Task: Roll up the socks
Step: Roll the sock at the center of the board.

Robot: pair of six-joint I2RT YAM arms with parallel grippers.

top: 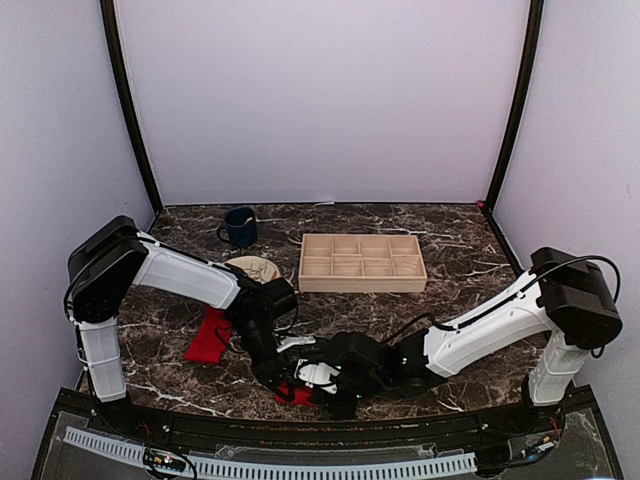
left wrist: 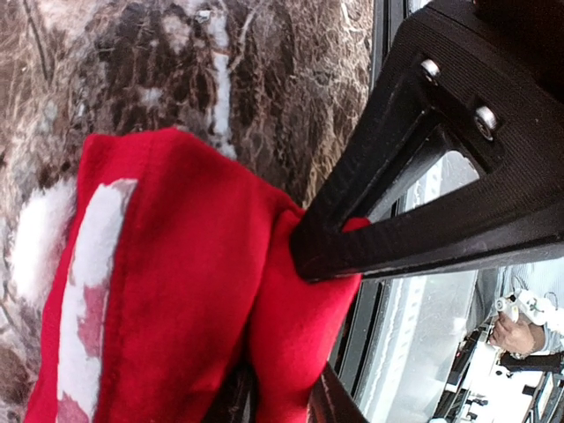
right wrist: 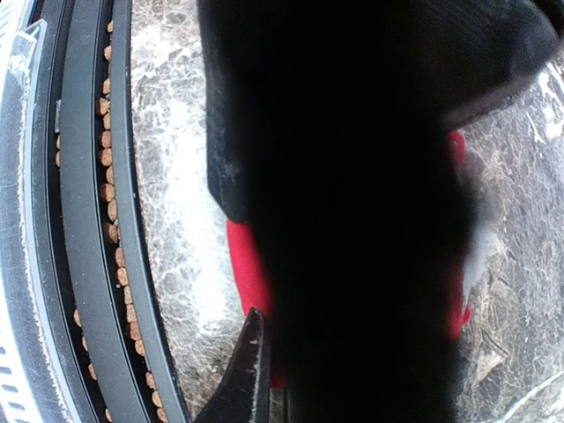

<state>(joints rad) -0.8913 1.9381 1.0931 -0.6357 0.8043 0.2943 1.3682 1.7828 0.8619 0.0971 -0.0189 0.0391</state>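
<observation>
A red sock with white patches [top: 297,394] lies bunched at the table's near edge, between both grippers. In the left wrist view the sock [left wrist: 176,291] fills the frame, and my left gripper [left wrist: 278,407] is partly open around a fold of it. My left gripper [top: 272,378] reaches down from the left. My right gripper [top: 318,385] comes from the right, and one black finger [left wrist: 423,203] presses its tip into the same fold. In the right wrist view one finger [right wrist: 253,370] touches the sock [right wrist: 247,264], and a black mass hides the rest. A second red sock [top: 210,335] lies flat to the left.
A wooden compartment tray [top: 362,262] sits mid-table. A dark blue mug [top: 240,226] stands at the back left, with a round patterned dish [top: 258,267] in front of it. The black rail of the table's front edge [right wrist: 97,264] runs just beside the sock.
</observation>
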